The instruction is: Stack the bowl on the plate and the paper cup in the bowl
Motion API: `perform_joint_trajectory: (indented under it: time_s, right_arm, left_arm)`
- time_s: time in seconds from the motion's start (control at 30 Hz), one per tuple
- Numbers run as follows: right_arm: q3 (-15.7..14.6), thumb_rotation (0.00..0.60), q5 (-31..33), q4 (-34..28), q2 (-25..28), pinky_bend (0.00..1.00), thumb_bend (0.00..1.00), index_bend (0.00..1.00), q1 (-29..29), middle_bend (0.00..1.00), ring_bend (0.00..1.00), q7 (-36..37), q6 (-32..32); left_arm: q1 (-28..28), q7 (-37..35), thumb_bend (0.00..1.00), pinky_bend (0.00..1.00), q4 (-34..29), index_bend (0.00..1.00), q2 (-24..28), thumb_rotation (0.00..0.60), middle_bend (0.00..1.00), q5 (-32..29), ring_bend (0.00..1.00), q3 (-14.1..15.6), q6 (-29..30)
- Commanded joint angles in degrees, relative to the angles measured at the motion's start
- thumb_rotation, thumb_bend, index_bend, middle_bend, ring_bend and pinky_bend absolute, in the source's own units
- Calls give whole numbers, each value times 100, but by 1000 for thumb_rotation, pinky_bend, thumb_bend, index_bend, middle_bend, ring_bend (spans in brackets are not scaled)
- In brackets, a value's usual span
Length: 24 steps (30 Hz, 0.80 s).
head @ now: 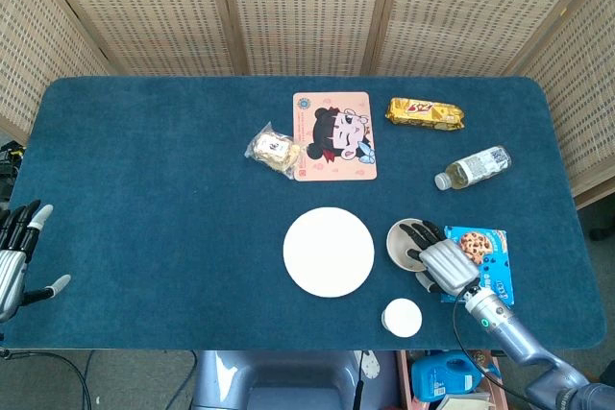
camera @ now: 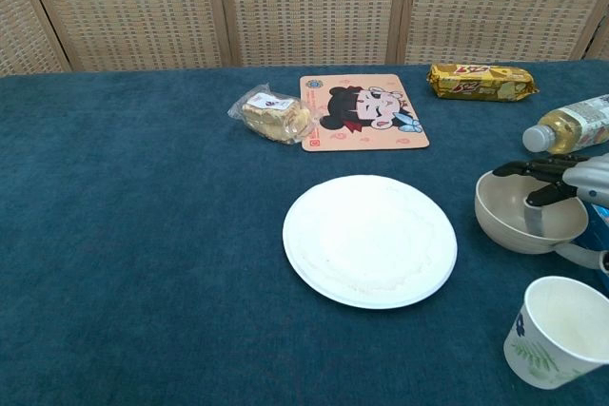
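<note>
Right hand (head: 437, 261) parked over the near-right side of the bowl (camera: 514, 221), fingers (camera: 533, 170) spread and dipping down inside the rim, thumb looks to be outside the wall. Not clamped yet as far as can be told, so calling it apart, nothing held. Bowl still flat on the bench (head: 163, 170), just right of the plate (head: 329, 252) and not touching it. Paper cup (camera: 559, 332) upright, near the front edge, close to the wrist.

Tips for this bit, purely a guess from how things sit:
- Pinch the wall between thumb and inside fingers before lifting, otherwise likely to tip or skid.
- Lift straight up first, then slide left, then set down centred on the plate.
- Keep the forearm high, since the cup right beside it looks easy to knock over.
- Cookie box (head: 485, 254) sits tight against the right side, so no swinging that way.

Left hand (head: 12, 258) idle at the far left edge, fingers spread, holding nothing.
</note>
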Motion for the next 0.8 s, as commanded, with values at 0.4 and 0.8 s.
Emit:
perform_joint_trajectory:
  time_s: [0.4, 0.8]
  right_arm:
    - [95, 600, -293, -205, 76, 0, 567, 615, 174, 0, 0, 414, 587]
    - [544, 600, -197, -1749, 876, 0, 567, 615, 783, 0, 0, -37, 209]
  left_arm:
    - [-5, -97, 0, 0, 6, 0, 36, 600, 0, -56, 0, -14, -30]
    - [-34, -170, 0, 0, 0, 0, 72, 600, 0, -161, 0, -59, -98]
